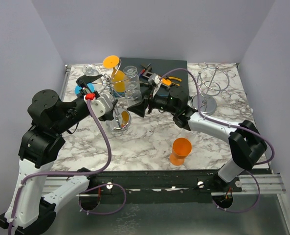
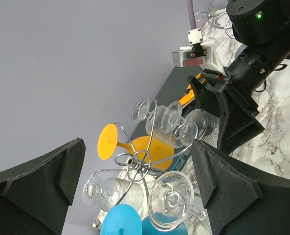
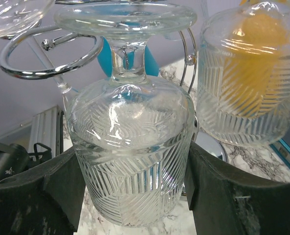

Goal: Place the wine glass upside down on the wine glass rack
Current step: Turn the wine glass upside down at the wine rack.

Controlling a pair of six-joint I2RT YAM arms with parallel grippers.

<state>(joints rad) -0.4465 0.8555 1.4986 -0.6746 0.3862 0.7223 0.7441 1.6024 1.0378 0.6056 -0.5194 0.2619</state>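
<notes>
right end effector (image 3: 133, 181) pinches the wine glass (image 3: 130, 147) by its bowl; glass axis vertical, foot uppermost, just above a ring of the rack (image 3: 42, 73), stem beside it. left end effector (image 2: 137, 147), spread and empty, faces the rack; right arm is nearer.

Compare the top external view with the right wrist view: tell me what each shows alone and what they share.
Only the top external view shows the orange cup standing on the table and a second rack with no glasses. Only the right wrist view shows the clear wine glass closely enough to see its ribbed pattern. Both show the right gripper around that upside-down glass at the loaded rack.
</notes>
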